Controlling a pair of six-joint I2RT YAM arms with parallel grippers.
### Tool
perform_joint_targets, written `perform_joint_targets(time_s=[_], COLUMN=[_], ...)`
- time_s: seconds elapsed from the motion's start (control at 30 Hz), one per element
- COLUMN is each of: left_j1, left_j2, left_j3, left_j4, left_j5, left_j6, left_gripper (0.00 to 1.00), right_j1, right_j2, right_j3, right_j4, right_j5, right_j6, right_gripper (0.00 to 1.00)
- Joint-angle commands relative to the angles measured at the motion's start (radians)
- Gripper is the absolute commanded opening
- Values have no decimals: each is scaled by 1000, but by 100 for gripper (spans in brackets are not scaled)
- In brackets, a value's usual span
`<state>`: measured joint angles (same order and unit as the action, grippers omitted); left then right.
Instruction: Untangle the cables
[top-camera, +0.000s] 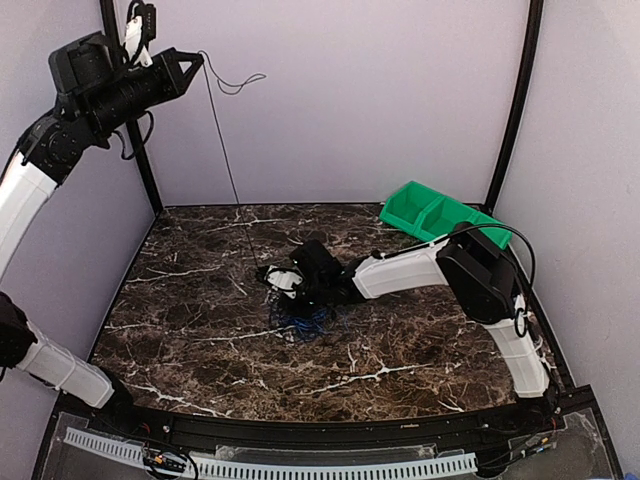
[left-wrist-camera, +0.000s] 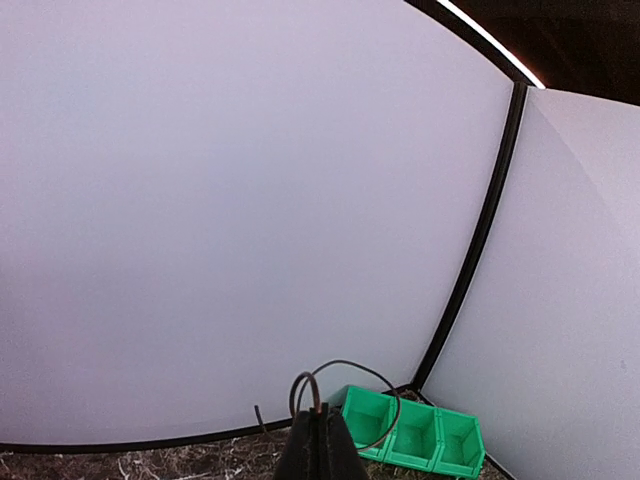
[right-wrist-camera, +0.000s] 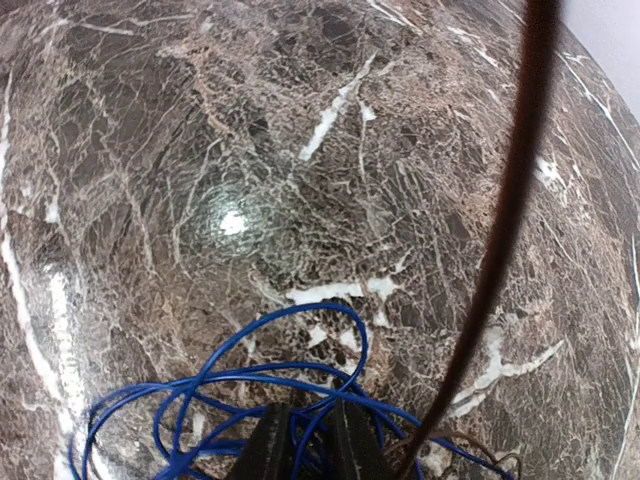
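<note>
The cables are a loose clump of thin blue wire (top-camera: 303, 320) on the marble table, plus one thin black cable (top-camera: 222, 140). My left gripper (top-camera: 198, 60) is raised high at the back left, shut on the black cable's end, which loops past its fingertips (left-wrist-camera: 320, 415). The black cable (right-wrist-camera: 500, 230) runs taut down to the clump. My right gripper (top-camera: 280, 278) is low over the clump. Its fingers (right-wrist-camera: 308, 440) stand close together with blue strands (right-wrist-camera: 250, 375) loose between them.
A green bin with three compartments (top-camera: 430, 212) stands at the back right corner of the table; it also shows in the left wrist view (left-wrist-camera: 415, 435). Pale walls and black frame posts (top-camera: 515, 100) enclose the table.
</note>
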<state>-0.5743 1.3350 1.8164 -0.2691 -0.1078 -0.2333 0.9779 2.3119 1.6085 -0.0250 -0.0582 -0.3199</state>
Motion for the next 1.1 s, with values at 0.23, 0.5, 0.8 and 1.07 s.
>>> perform_joint_targets(time_s=[0.23,0.5,0.8,1.07], left_j1=[5,5,9,45], left_j2=[45,-60,-181,-221], left_j3=[271,-72,-503,-791], left_j4=[142,182,93,10], left_j5=[61,-30,-268,-296], left_j6=[-5,-20,38,-77], left_gripper=[0,0,0,0], right_j1=[-33,-54,-76,-77], right_j2=[-2,-156,-329,-345], right_j3=[-30,-69,-173,-125], right_j4=[-93,-154,-212,-297], right_j5=[-27,-77,-222,-283], right_j6=[41,-25,-113,-156], right_gripper=[36,46,52,50])
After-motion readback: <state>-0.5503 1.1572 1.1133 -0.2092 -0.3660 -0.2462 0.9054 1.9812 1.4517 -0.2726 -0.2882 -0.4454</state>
